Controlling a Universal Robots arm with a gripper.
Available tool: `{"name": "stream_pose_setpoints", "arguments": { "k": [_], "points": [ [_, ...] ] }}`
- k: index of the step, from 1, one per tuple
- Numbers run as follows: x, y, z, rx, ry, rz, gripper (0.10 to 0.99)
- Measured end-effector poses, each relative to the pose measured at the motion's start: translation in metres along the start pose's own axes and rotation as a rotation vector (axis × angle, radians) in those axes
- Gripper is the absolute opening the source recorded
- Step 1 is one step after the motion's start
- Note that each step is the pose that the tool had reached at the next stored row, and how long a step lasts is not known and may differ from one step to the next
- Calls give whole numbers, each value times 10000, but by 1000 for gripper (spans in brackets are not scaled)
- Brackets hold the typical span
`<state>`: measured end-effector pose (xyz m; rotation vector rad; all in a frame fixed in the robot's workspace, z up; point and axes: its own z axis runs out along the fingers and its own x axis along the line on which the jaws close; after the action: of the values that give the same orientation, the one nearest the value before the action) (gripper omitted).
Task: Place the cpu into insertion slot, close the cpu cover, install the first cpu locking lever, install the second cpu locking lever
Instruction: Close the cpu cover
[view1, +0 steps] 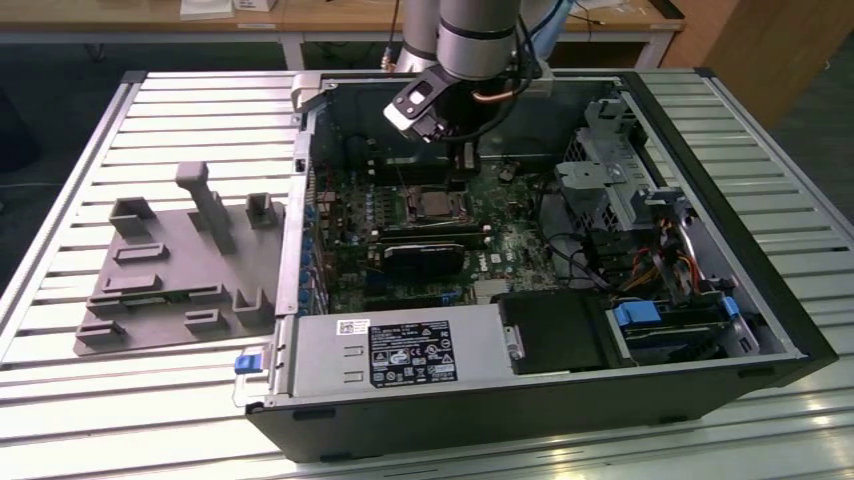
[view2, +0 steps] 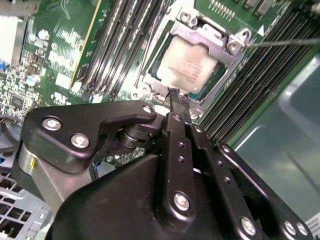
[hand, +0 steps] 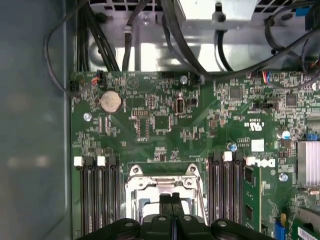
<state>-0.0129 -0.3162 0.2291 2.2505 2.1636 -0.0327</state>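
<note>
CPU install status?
Done: pale silver square cpu sits under the lowered silvery metal cover frame. In hand: shut gripper at the frame's edge. Left: thin wire lever looks unlatched, so locking seems outstanding.

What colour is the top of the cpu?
The cpu is pale silver-grey on top. It shows best in the second wrist view.

Pale silver-grey cpu (view2: 187, 67), silvery cpu cover (view2: 212, 40), green motherboard (hand: 165, 130) with black memory slots (hand: 97, 195), matte black gripper (view2: 176, 98), black computer case (view1: 561, 425) on a pale, ribbed table (view1: 174, 100).
</note>
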Motion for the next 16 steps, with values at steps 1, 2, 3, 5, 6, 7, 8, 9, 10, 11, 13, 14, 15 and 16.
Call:
{"name": "stream_pose_setpoints", "arguments": {
  "k": [1,2,3,5,6,7,8,9,10,11,13,14,15,16],
  "points": [
    [-1,-18,6,-1,-1,-5,106],
    [-3,-36,11,-2,-1,-9,106],
    [-4,-54,15,-3,-2,-15,106],
    [-6,-93,25,-7,-2,-28,106],
    [-7,-114,29,-15,-2,-33,106],
    [-8,-135,33,-29,0,-38,106],
    [-9,-154,36,-45,1,-43,106],
    [-10,-174,42,-61,3,-49,106],
    [-10,-191,47,-71,4,-54,106],
    [-11,-205,52,-78,4,-58,106],
    [-12,-233,63,-82,3,-64,106],
    [-13,-245,69,-83,3,-66,106],
    [-13,-257,75,-84,3,-69,106],
    [-14,-268,80,-84,3,-70,106]
  ]
}}
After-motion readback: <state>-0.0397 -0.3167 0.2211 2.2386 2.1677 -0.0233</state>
